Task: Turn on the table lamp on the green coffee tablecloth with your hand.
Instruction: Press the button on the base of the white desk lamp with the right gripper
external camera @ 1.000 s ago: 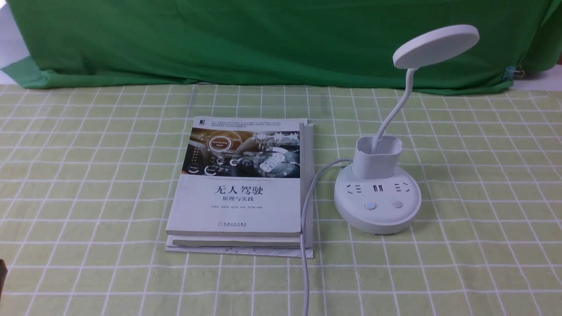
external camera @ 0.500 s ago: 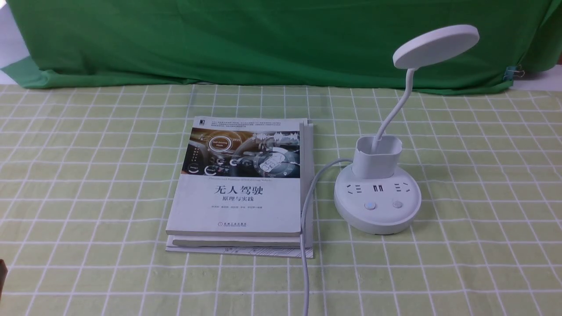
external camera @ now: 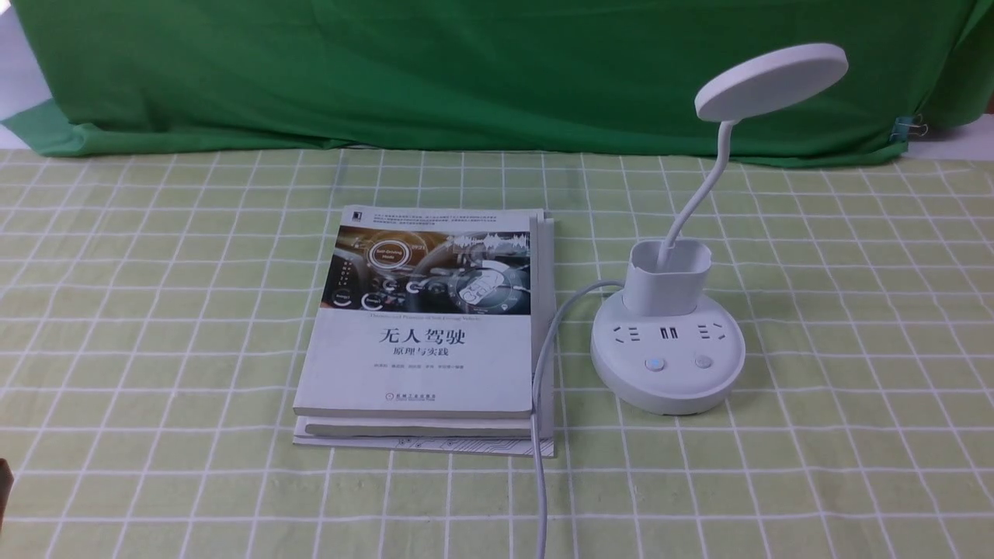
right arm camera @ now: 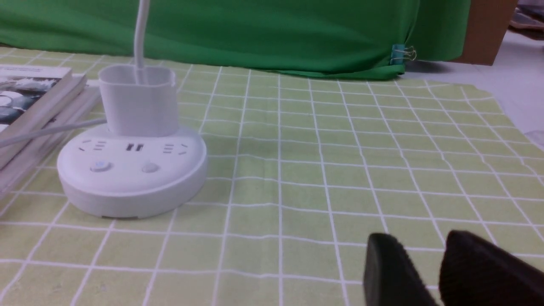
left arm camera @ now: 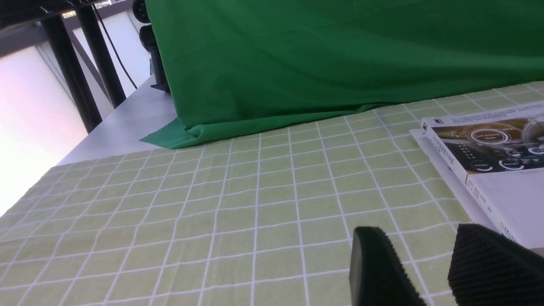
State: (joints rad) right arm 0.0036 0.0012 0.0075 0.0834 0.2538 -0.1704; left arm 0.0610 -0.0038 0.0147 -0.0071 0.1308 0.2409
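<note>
Right claw (right arm camera: 420, 240): pads parted by a narrow gap, nothing between them, low over the green coffee tablecloth (right arm camera: 340, 148). Left claw (left arm camera: 420, 236): also parted and empty, well left of the book stack (left arm camera: 488, 170). Only a sliver of the left arm shows in the front view.

Table lamp (external camera: 668, 365): stands on the cloth just right of the books and well apart from the right claw. The base carries a left button (external camera: 656, 363) and a right button (external camera: 703, 361), close together on its near side.

Risks, my judgement:
- Wrong button. They sit close together, and a wide pad could hit both or a socket.
- A slanted push could slide the light base or ruck the cloth.
- The cord (external camera: 543, 373) trails along the book edge toward me, so a low approach from the left could snag it.
- The disc head overhangs to the right, so a high approach could knock it.

Unclear:
- I cannot tell which button drives the light; any markings are too small.
- The head's underside is hidden, so I cannot confirm the lamp is off.
- The head is cut off in the right wrist view.
- The cord's end runs out of frame.
</note>
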